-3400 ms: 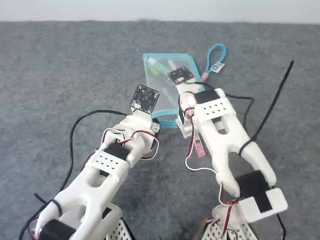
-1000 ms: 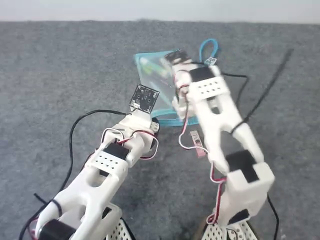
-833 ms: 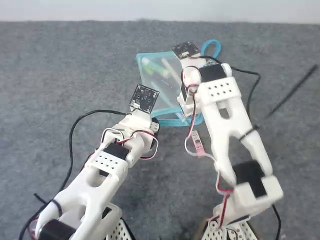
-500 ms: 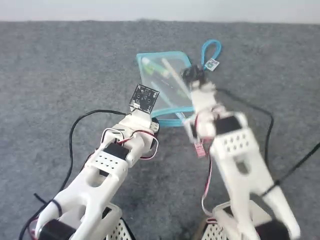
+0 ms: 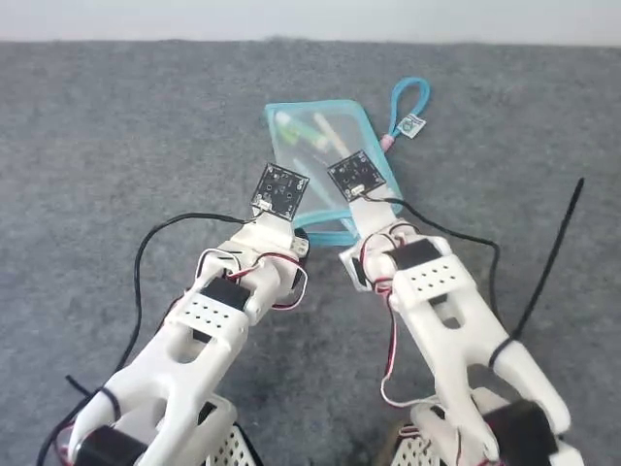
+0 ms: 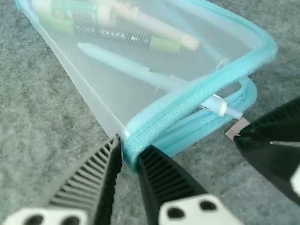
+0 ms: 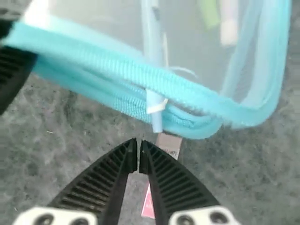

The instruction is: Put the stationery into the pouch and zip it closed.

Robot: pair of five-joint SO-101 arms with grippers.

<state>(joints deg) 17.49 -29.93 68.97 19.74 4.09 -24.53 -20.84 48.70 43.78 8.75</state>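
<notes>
A clear pouch (image 5: 320,155) with a turquoise zip edge lies on the grey carpet with pens (image 6: 140,28) inside. My left gripper (image 6: 129,152) is shut on the pouch's near corner, right at the zip edge. The end of a light blue pen sticks out part-way along the near edge. My right gripper (image 7: 139,144) is shut just short of that pen's end, with nothing seen between its fingers. A small pink piece with a tan tag (image 7: 168,144) lies on the carpet under the right gripper. The left arm (image 5: 233,291) and right arm (image 5: 427,282) stand side by side before the pouch.
A blue loop strap (image 5: 409,97) with a small tag trails from the pouch's far corner. Black cables (image 5: 543,262) run across the carpet beside the right arm. Open carpet lies to the left and the far right.
The right arm has pulled back from above the pouch to its near edge, beside the left gripper. The pouch shifted slightly. The left arm has kept still.
</notes>
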